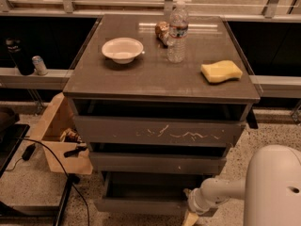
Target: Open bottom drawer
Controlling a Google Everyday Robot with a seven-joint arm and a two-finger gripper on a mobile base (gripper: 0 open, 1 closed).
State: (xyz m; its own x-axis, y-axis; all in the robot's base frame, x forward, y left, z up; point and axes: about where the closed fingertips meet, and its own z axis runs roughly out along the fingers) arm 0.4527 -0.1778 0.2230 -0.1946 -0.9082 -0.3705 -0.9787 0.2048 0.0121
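Observation:
The grey cabinet [160, 81] has three drawer fronts. The bottom drawer [141, 205] is the slim, plain one near the floor. It stands pulled out a little, with its dark inside [146, 188] showing behind the front. My gripper [190, 212] is at the right end of that front, low down, on the white arm [218, 192] that reaches in from the lower right. Above are the middle front with a tiny white speck [157, 164] and the taller scratched front [160, 132].
On the cabinet top stand a white bowl [122, 49], a water bottle [178, 31], a small brown object [162, 31] and a yellow sponge [221, 71]. A cardboard box [59, 135] and a black cable [56, 161] lie on the floor to the left.

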